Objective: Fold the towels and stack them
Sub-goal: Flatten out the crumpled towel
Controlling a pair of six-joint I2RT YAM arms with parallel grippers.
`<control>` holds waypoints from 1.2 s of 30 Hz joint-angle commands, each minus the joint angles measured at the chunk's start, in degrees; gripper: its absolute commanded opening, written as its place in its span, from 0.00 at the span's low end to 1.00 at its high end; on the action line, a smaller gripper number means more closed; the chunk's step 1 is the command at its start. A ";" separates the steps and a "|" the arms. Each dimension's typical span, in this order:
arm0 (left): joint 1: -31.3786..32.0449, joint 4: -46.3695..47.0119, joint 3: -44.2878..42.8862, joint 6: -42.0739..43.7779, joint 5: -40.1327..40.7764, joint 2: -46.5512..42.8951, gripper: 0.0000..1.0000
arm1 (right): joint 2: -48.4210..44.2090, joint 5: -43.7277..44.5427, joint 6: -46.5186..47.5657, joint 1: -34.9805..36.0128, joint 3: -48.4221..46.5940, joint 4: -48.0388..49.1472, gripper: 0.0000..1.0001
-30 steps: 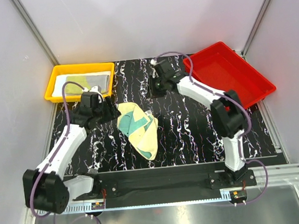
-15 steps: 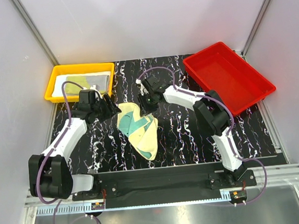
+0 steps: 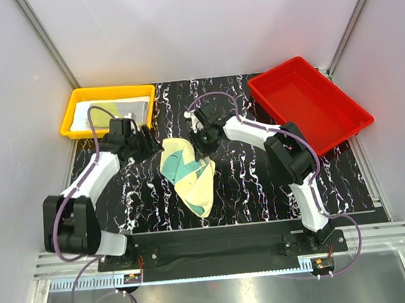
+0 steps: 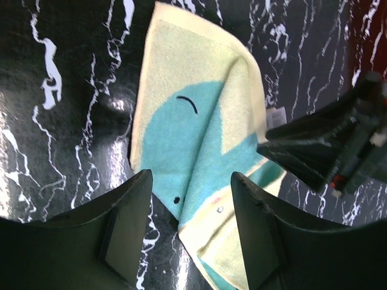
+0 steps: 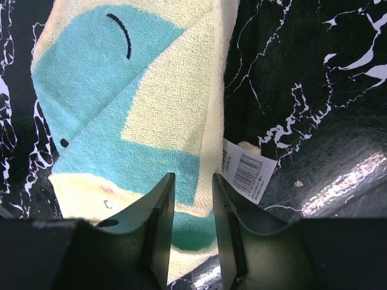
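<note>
Black white-veined table [image 3: 262, 182] fills the workspace. The red tray [image 3: 305, 103] sits at the far right corner and the yellow tray [image 3: 105, 91] at the far left. The yellow tray holds flat cloths [image 3: 110, 111], pale w/ yellow-green & grey on top; can't tell how many. Both arms reach in toward the centre-left of the table, L arm from the near left, R arm bent back across from the right. Between them lies the loose towel [image 3: 189, 175], pale yellow w/ a big teal patch. It is rumpled and partly doubled over itself, flat on the table and well apart from the red tray, its far-left corner close to the yellow one. Left gripper [image 3: 148, 140] sits just beside the towel's far-left edge. In its wrist view its fingers are spread wide, released, nothing between them, towel's edge showing in the gap. Right gripper [image 3: 200, 146] is over the towel's far-right edge. In its wrist view its fingers stand a narrow gap apart w/ teal & yellow cloth showing through, not pinched on anything. A white barcode label [image 5: 245, 169] sticks out from the towel's right edge onto the table, just beside the right finger. Smallest bits are a thin black curved line [image 5: 121, 33] on the teal and a small black dot [image 5: 64, 143] near its edge.
</note>
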State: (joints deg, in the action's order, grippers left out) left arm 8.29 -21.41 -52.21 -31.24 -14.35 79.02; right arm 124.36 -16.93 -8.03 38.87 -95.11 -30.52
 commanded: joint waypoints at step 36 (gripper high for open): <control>1.11 10.77 -17.40 5.84 3.01 32.86 0.42 | -1.13 -1.79 10.14 -0.11 0.63 -0.94 0.26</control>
State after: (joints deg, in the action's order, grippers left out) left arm 8.82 -11.73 -68.31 -26.76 -12.73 110.28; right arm 124.16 -18.96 0.93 38.83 -93.51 -31.99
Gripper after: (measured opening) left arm 0.436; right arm 0.276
